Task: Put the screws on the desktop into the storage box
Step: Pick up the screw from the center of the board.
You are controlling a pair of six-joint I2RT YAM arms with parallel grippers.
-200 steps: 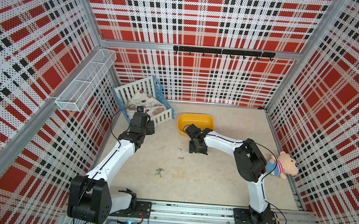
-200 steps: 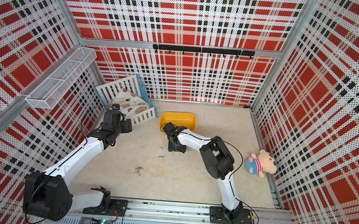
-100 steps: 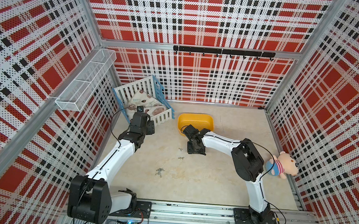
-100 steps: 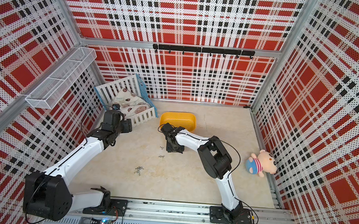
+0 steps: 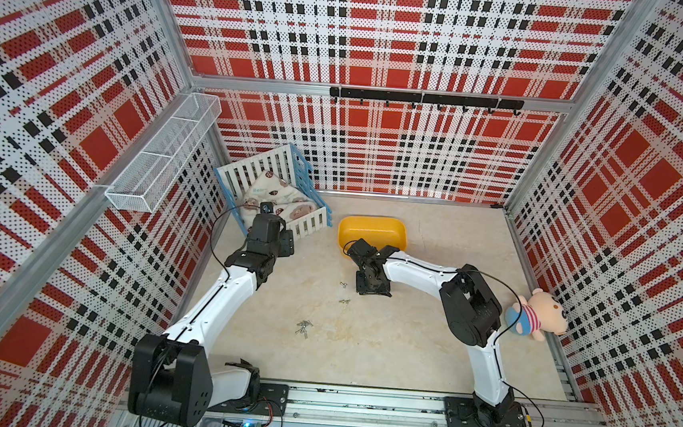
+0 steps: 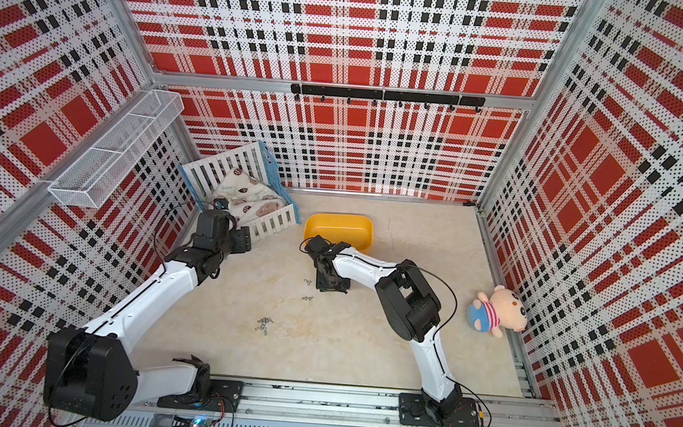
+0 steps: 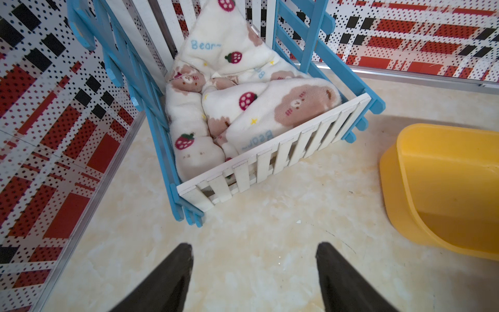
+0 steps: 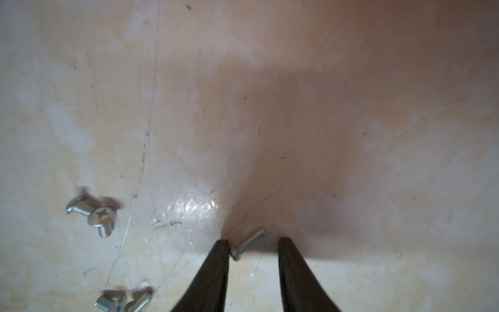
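The right gripper (image 8: 253, 240) is observed tip-down at the desktop (image 5: 404, 353), just on the robot's side of the yellow storage box (image 5: 374, 230). Its jaws are recorded as partly apart. One screw (image 8: 249, 245) lies slantwise between the fingertips, its head touching one finger, while the other finger stands clear of it, so no clamping is seen. Two pairs of screws (image 8: 91, 213) are noted loose on the desktop beside this gripper. A small cluster of screws (image 5: 303, 327) is noted nearer the robot's base in both top views. The left gripper (image 7: 253, 244) is held over bare desktop before the white-and-blue crib (image 7: 270, 159), jaws wide apart. A plush bear (image 5: 536, 315) is noted by the right wall.
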